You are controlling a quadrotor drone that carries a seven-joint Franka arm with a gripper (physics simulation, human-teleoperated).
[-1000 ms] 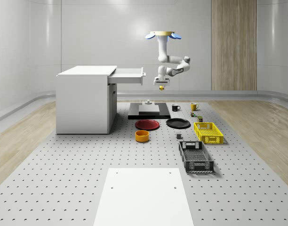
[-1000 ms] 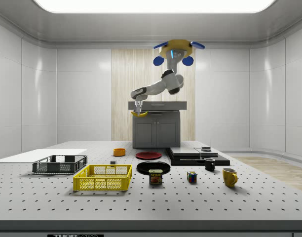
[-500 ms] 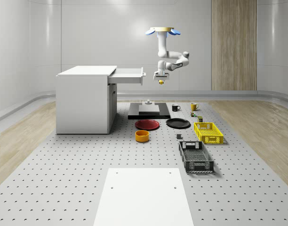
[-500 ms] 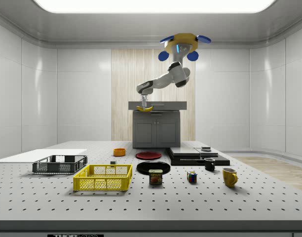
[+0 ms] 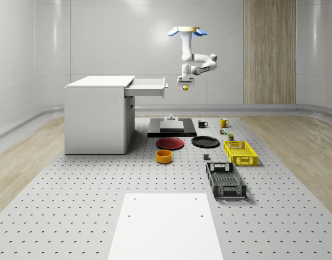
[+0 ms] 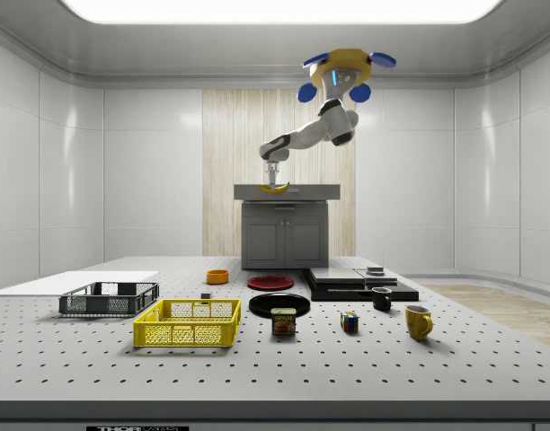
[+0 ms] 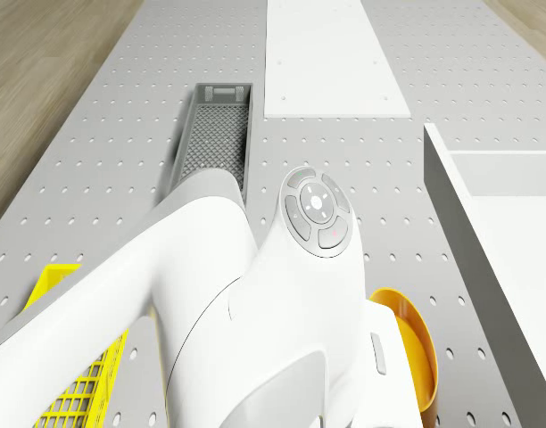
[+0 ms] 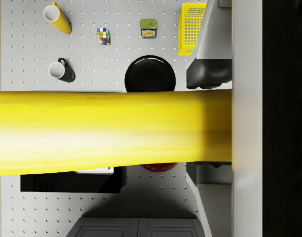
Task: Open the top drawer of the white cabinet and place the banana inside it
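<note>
- Drone (image 5: pixel 186 31) hovered high above the tabletop (image 5: pixel 101 195), just off the front of the open top drawer (image 5: pixel 148 86), on the whole-scene view's right of the white cabinet (image 5: pixel 96 116).
- Claw (image 5: pixel 185 84) was closed on the banana (image 6: pixel 275 188), which hung crosswise beneath it; in the wrist view the banana (image 8: pixel 111 131) lay as a broad yellow band straight across the fingers' line.
- Compared with a second before, the drone had climbed and the arm had drawn up with it, so the banana had risen from below the drawer's front to about level with its rim.
- In the side view the drone (image 6: pixel 344 72) had also shifted toward that view's right, and the banana now sat in line with the cabinet's top edge.
- Drawer was already pulled out, so I judged the opening step done and the carry under way.
- Banana was still outside the drawer, near its front panel but apart from it; the rise suggested clearance was being gained to pass over the rim.
- Remaining, by my estimate: move across over the drawer's cavity, lower, and release.
- Risk lay in the banana's long ends catching the drawer front, since it was held sideways.
- Red plate (image 5: pixel 170 143), black plate (image 5: pixel 205 142) and orange bowl (image 5: pixel 164 156) sat on the tabletop below, well clear.
</note>
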